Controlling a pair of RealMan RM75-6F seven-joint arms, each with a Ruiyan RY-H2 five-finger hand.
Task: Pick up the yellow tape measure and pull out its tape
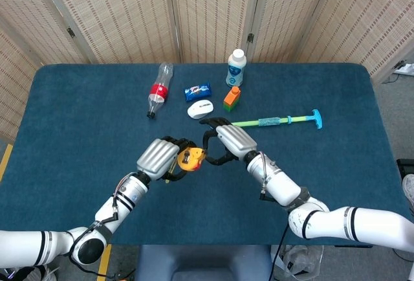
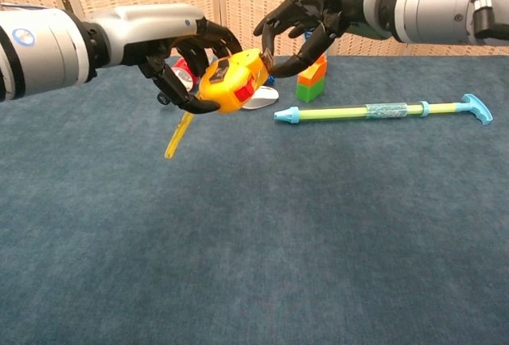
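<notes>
1. Our left hand (image 2: 179, 51) grips the yellow tape measure (image 2: 231, 83) above the table (image 2: 254, 234), fingers wrapped around its case.
2. A short yellow strap (image 2: 178, 135) hangs from the case toward 7 o'clock.
3. Our right hand (image 2: 306, 23) sits at the measure's 2 o'clock, fingers curled and apart, tips right at the case; we cannot tell whether they pinch anything.
4. At 12 o'clock of the hands lie a white mouse (image 1: 200, 108), a stacked block (image 1: 231, 98), and a white bottle (image 1: 236, 67).
5. A green stick (image 2: 382, 110) lies at 3 o'clock.
</notes>
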